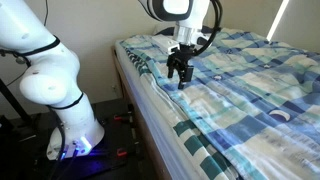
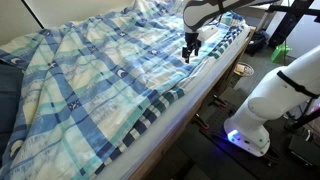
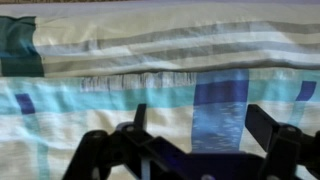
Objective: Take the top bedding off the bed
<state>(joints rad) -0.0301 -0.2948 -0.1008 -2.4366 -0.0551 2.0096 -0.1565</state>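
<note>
Striped bed point(image 1: 158, 115), plaid top bedding point(image 1: 250, 95) just beneath wide-spread pincer point(image 1: 180, 82)

The top bedding point(image 1: 250, 85) was soft, matt woven cloth, lightly creased. The striped sheet point(image 1: 195, 140) under it looked like smooth, matt fabric. The end effector point(image 1: 180, 82) was matt black, and the arm's shell point(image 1: 50, 75) was glossy, smooth and white.

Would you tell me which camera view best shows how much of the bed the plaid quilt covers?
An exterior view: the plaid quilt lies across nearly the whole bed. In an exterior view by the gripper, the frame crops it; the wrist view shows one patch beside the striped sheet.
</note>
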